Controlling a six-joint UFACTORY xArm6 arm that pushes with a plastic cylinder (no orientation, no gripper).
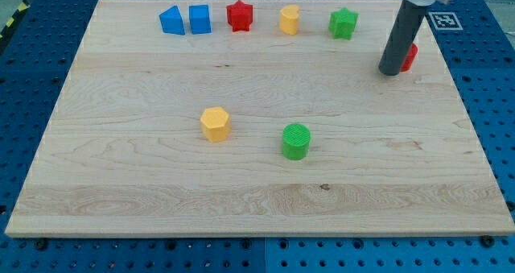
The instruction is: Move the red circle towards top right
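The red circle [411, 57] lies near the view's top right of the wooden board [161, 176], mostly hidden behind the dark rod. Only its right edge shows. My tip [390, 70] rests on the board right against the red circle's left side, slightly below it.
Along the view's top stand a blue triangle [170, 21], a blue cube [199, 19], a red star [240, 16], a yellow block [290, 20] and a green star [344, 23]. A yellow hexagon [216, 124] and a green circle [296, 141] sit mid-board.
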